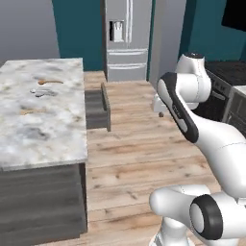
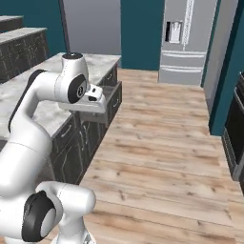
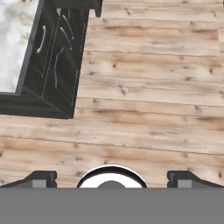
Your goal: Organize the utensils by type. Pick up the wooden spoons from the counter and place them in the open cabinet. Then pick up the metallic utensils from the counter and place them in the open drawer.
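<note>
Marble counter (image 1: 43, 120) at nine o'clock in the left base view. Open drawer (image 1: 98, 108) jutting from its side toward three o'clock. Wooden spoons (image 1: 49, 81) and metallic utensils (image 1: 42, 92) lying near the far end. Gripper (image 3: 111, 177) spread wide, empty, over wood floor (image 3: 148, 87).
</note>
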